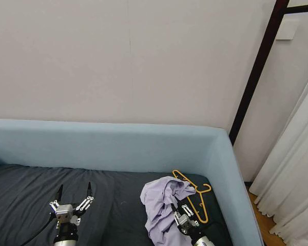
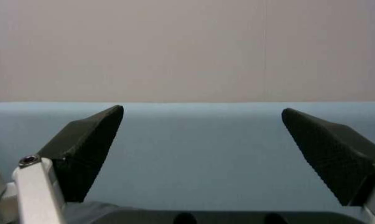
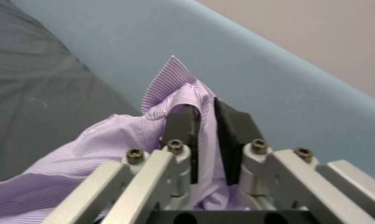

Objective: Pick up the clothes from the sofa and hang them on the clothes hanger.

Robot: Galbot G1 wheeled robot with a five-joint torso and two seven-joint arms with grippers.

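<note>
Right wrist view: lilac shirt [image 3: 112,149] inside the near-closed right gripper [image 3: 201,112]; left gripper [image 1: 75,185] wide open, empty.

Lilac pinstriped shirt [image 1: 161,205], orange hanger [image 1: 204,209], blue sofa [image 1: 118,146]

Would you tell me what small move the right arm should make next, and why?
Probably raise the right gripper slightly: it is shut on a fold of the purple shirt, which lies heaped on the sofa beside the orange hanger.

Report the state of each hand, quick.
Left hand: open, holding nothing.
Right hand: closed on the purple striped shirt.
</note>
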